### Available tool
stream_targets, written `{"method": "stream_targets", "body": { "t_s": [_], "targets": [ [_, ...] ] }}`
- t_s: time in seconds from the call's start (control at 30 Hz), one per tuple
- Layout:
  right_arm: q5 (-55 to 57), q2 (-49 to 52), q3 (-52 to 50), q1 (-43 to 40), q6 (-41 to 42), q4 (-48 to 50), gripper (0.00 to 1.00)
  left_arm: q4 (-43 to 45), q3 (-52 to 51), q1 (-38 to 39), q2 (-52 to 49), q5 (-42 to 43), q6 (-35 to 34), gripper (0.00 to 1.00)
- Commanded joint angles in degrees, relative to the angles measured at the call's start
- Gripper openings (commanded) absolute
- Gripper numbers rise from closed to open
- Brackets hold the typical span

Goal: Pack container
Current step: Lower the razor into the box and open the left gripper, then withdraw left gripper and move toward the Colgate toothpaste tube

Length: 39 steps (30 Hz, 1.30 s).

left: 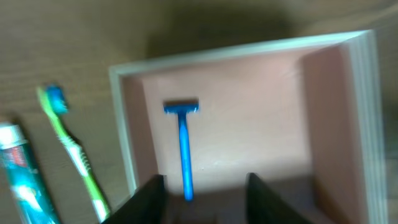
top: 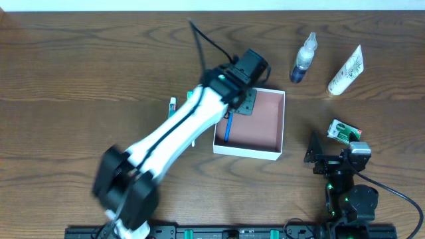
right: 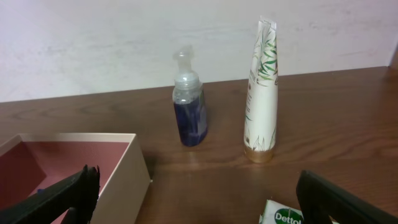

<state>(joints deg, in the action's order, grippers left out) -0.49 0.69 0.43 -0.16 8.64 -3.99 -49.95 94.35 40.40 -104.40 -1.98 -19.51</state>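
Left gripper [left: 205,186] is hovering half-open over the container [left: 249,50], razor [left: 184,149] lying below its jaws, handle running six to twelve; right gripper [right: 198,180] is idling wide at four o'clock.

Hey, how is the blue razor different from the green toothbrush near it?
The razor lies inside the container; the toothbrush lies outside it on the table. The razor is blue all over with a wide crossbar head; the toothbrush is green with a small blue-topped head. The razor runs parallel to the container wall; the toothbrush lies slanted. Both are long-handled and lie flat, heads pointing the same way.
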Motion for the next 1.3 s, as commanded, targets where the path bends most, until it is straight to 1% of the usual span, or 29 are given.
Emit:
{"method": "stream_targets", "body": {
  "t_s": [0.0, 0.1, 0.17, 0.27, 0.33, 0.37, 0.53, 0.7, 0.83, 1.03, 1.07, 1.1, 1.27],
  "targets": [
    [-0.2, -0.37, -0.11, -0.31, -0.59, -0.24, 0.99, -1.66, 1.25, -0.9, 6.01, -5.03, 2.05, 0.49],
    [-0.2, -0.37, -0.11, -0.31, -0.59, -0.24, 0.99, -4.7, 1.25, -2.69, 9.75, -10.91, 1.81, 0.49],
    [-0.2, -0.37, -0.11, -0.31, -0.59, -0.24, 0.99, -6.75, 1.25, -4.81, 11.32, -12.31, 1.86, 0.51],
    [-0.2, -0.37, -0.11, -0.31, -0.59, -0.24, 0.99, -9.75, 1.25, -8.9, 11.96, -12.35, 1.86, 0.57],
    [-0.2, -0.37, -0.11, -0.31, -0.59, -0.24, 0.99, -11.54, 0.98, -12.0, 11.89, -12.33, 1.84, 0.67],
    [-0.2, -0.37, -0.11, -0.31, -0.59, -0.24, 0.99, -12.07, 0.63, -13.46, 11.89, -12.31, 1.81, 0.7],
    [-0.2, -0.37, -0.11, -0.31, -0.59, -0.24, 0.99, -14.69, -0.17, -21.79, 11.82, -12.17, 0.74, 0.77],
    [-0.2, -0.37, -0.11, -0.31, -0.59, -0.24, 0.99, -15.61, -0.17, -27.58, 11.8, -10.93, 0.35, 0.79],
    [-0.2, -0.37, -0.11, -0.31, -0.59, -0.24, 0.99, -15.58, -0.17, -30.32, 11.8, -9.84, 0.37, 0.79],
    [-0.2, -0.37, -0.11, -0.31, -0.59, -0.24, 0.99, -15.56, -0.24, -31.36, 11.8, -9.88, 0.87, 0.8],
    [-0.2, -0.37, -0.11, -0.31, -0.59, -0.24, 0.99, -15.45, -0.33, -31.41, 11.8, -9.9, 0.85, 0.83],
    [-0.2, -0.37, -0.11, -0.31, -0.59, -0.24, 0.99, -15.32, -0.39, -31.52, 11.74, -9.88, 0.85, 0.84],
    [-0.2, -0.37, -0.11, -0.31, -0.59, -0.24, 0.99, -15.41, -0.42, -31.78, 10.36, -9.88, 1.09, 0.86]
  ]
}}
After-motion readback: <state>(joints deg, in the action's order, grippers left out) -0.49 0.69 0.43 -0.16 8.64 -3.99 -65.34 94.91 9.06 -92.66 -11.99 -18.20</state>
